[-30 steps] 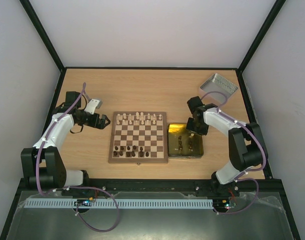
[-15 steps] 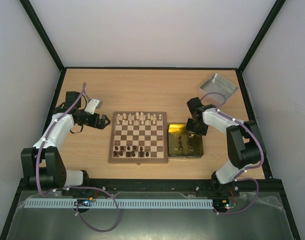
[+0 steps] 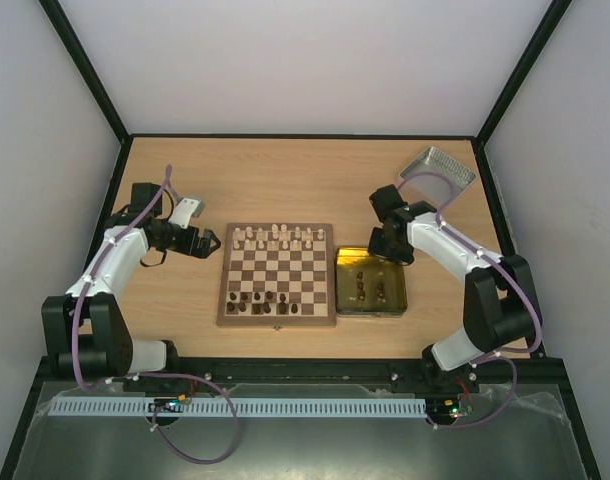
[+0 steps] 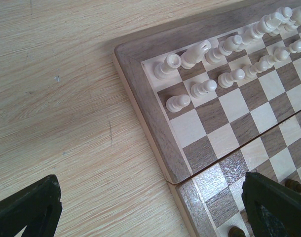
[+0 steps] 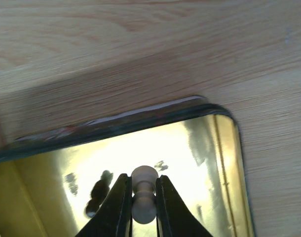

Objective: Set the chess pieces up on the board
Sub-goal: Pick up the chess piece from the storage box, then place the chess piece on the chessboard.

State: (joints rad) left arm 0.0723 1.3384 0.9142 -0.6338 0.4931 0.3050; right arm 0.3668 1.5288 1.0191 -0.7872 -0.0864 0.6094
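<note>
The right tool point(image 5: 143, 183) is pinching a pale pawn point(image 5: 143, 200) by its stem, the two fingers closed almost together on either side of it. It is hanging over the far corner of the yellow tin point(image 5: 229, 163); whether the pawn is resting on the tin floor or raised off it is hard to judge from the wrist view. In the top view this tool is sitting right of centre, at the tin's upper edge.

The left tool point(image 4: 150, 212) is standing spread as wide as it goes and gripping nothing, hovering over the table point(image 4: 56, 98) just beside the left rim of the board point(image 4: 145, 113).

The board is lying at the middle of the top view. Pale pieces point(image 3: 277, 237) are lining its upper rows and dark pieces point(image 3: 265, 301) its lower rows. More dark ones are lying inside the tin, which is sitting just right of the board. A silver lid point(image 3: 437, 167) is lying at the upper right.
</note>
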